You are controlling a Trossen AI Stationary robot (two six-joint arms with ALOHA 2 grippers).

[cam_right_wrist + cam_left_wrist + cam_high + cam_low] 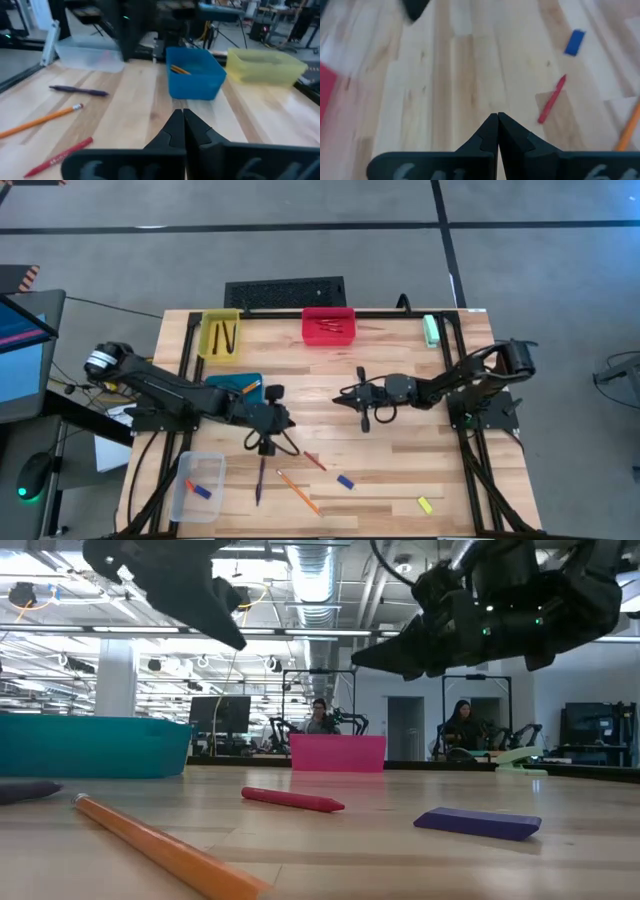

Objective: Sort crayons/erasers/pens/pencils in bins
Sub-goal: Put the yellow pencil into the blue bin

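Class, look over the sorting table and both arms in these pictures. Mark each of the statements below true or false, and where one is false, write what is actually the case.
1. The left gripper is shut and holds nothing. True.
2. The right gripper grips an orange pencil. False: its fingers are shut on nothing; a loose pencil lies on the table.
3. The teal-blue bin has orange pencils in it. True.
4. The red bin is empty. False: thin sticks lie inside it.
5. A red crayon lies loose on the table near a blue eraser. True.
6. The purple pen is already in the yellow bin. False: it lies on the table.
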